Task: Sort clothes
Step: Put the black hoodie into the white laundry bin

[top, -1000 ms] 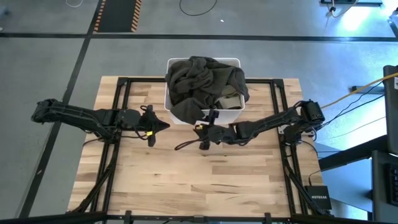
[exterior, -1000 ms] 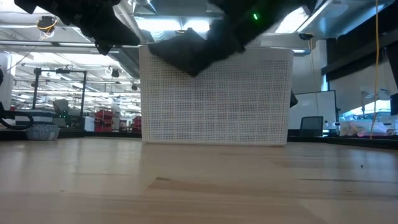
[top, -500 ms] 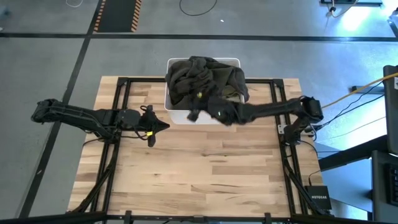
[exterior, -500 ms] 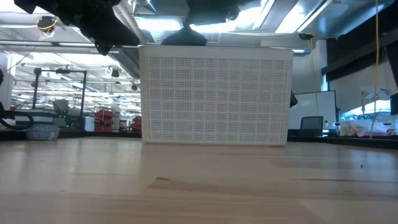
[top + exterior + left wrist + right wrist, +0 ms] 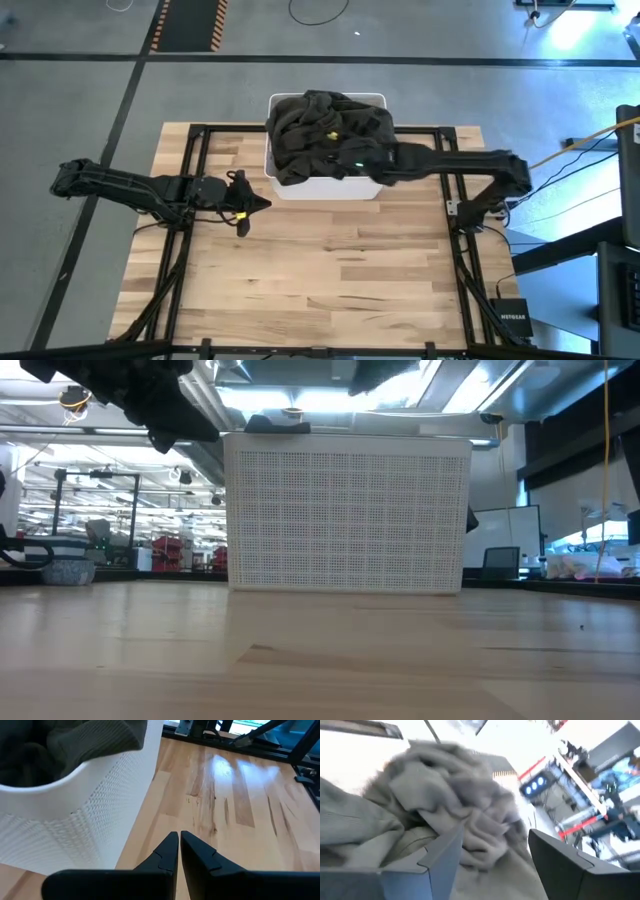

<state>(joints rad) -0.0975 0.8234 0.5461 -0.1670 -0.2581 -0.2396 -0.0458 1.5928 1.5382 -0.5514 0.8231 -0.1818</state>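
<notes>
Two grippers differ: the right gripper (image 5: 340, 160), fingers apart, reaches over the clothes (image 5: 325, 125) heaped in the white bin (image 5: 320, 187) at top centre, seemingly to grab; the left gripper (image 5: 262, 204), fingers together, waits centre-left.

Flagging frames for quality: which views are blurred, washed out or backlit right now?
Right wrist view: motion-blurred and overexposed, the olive-grey garment smeared. Low view: backlit by ceiling lights, arms in silhouette above the white bin, nearest tabletop soft. Left wrist view: sharp, window glare on the table. High view: evenly lit; a bright patch on the floor at the picture's upper right.
</notes>
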